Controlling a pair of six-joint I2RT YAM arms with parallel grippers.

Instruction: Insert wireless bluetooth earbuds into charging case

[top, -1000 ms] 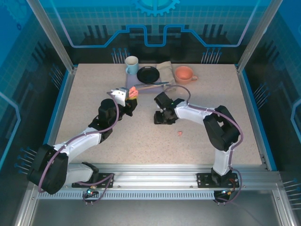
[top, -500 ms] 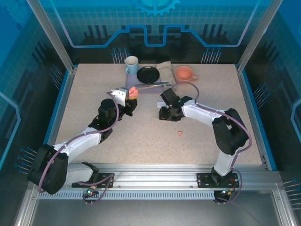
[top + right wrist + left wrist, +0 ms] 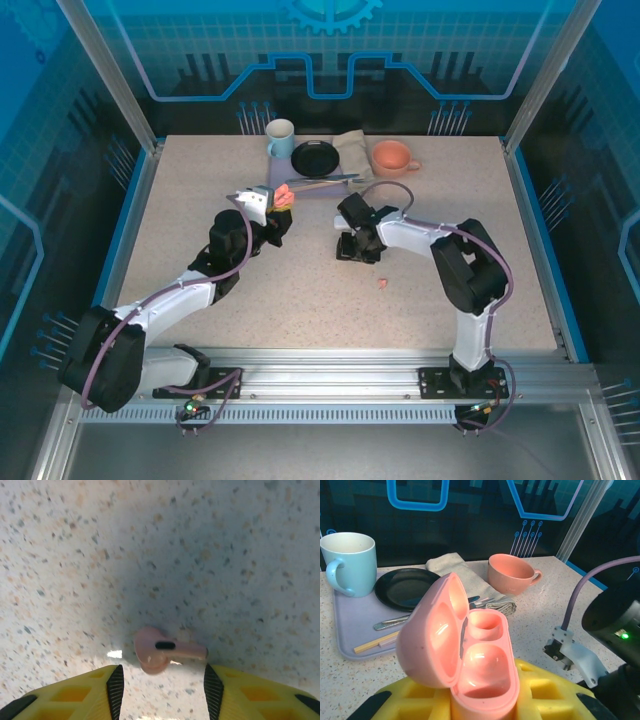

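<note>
left gripper (image 3: 482, 702) clamped on open pink charging case (image 3: 470, 647), bottom cut off, right gripper (image 3: 160, 690) spread around pink earbud (image 3: 162, 651), contact unclear

The left pincer (image 3: 272, 207) grips a pink case (image 3: 284, 197) above the table (image 3: 190, 190). The right pincer (image 3: 357, 251) sits low at mid-table. A pink earbud (image 3: 383, 283) lies loose near it.

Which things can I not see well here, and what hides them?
- Left wrist: bottom edge cuts off the case base; the grip is hidden.
- Right wrist: bottom edge cuts the right gripper beside the earbud; contact with the table unclear.
- Top: second earbud too small to show its pose.
</note>
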